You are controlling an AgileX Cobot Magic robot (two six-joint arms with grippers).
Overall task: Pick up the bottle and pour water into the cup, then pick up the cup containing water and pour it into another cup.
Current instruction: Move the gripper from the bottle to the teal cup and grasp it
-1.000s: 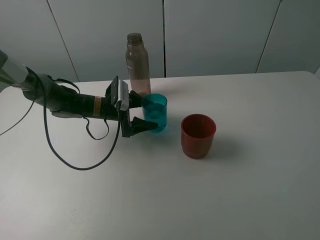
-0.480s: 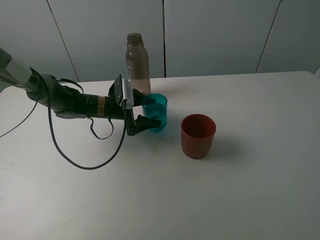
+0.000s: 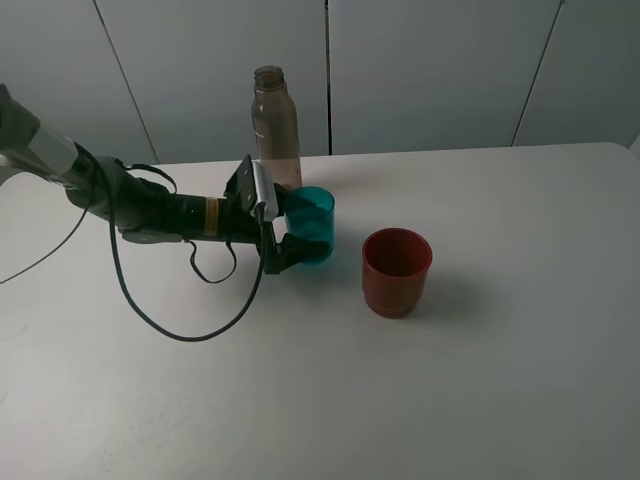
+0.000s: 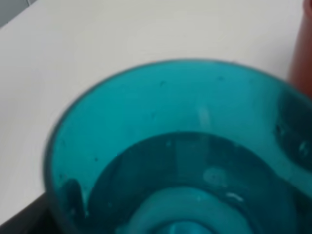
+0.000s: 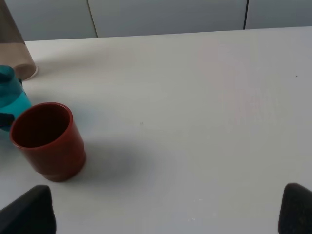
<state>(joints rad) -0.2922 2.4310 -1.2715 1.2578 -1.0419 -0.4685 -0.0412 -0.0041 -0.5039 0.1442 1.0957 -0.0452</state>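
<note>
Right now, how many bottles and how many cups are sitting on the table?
Bottles: 1, the tall clear brownish plastic bottle
Cups: 2, the small see-through teal plastic cup and the wider dark-red plastic cup
Total: 3

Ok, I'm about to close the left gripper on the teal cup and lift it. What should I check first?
1. Left gripper open, jaws on either side of the teal cup: ok.
2. Teal cup upright with water in it: ok.
3. Pads already touching the cup wall: cannot tell.
4. Red cup upright, mouth open, standing apart from the teal cup: ok.
5. Bottle upright just behind the teal cup, enough gap for the lift: cannot tell.
6. Right gripper open and away from both cups: ok.
</note>
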